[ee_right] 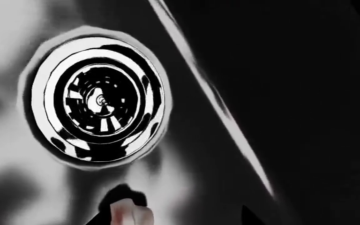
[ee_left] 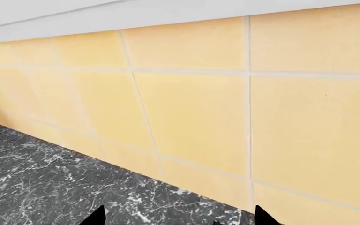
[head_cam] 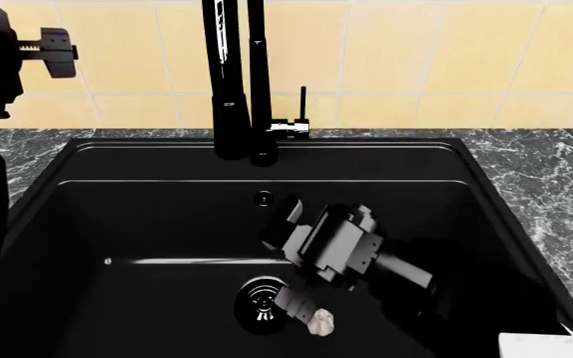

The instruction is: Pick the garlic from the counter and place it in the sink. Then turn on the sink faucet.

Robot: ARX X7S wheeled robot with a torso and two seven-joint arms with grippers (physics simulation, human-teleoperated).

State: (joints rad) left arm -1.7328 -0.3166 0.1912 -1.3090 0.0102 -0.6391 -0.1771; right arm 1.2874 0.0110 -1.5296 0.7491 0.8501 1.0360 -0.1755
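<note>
At the near end of the sink (head_cam: 87, 160), low in the basin, the garlic (head_cam: 321, 321) sits just beside the round drain (head_cam: 263, 300). The right gripper (head_cam: 301, 307) reaches down into the basin to it, and the fingers appear open by the pale bulb. The right wrist view shows a bit of the garlic between the dark tips, close to the drain ring. I judge it was let go so low so that it would not roll or bounce. Farther back stands the sink faucet (head_cam: 236, 82) with its small side lever (head_cam: 301, 112). The left gripper (head_cam: 53, 51) is raised near the yellow tiled wall (head_cam: 446, 52), above the bench (head_cam: 536, 171); its fingers are apart and hold nothing.
</note>
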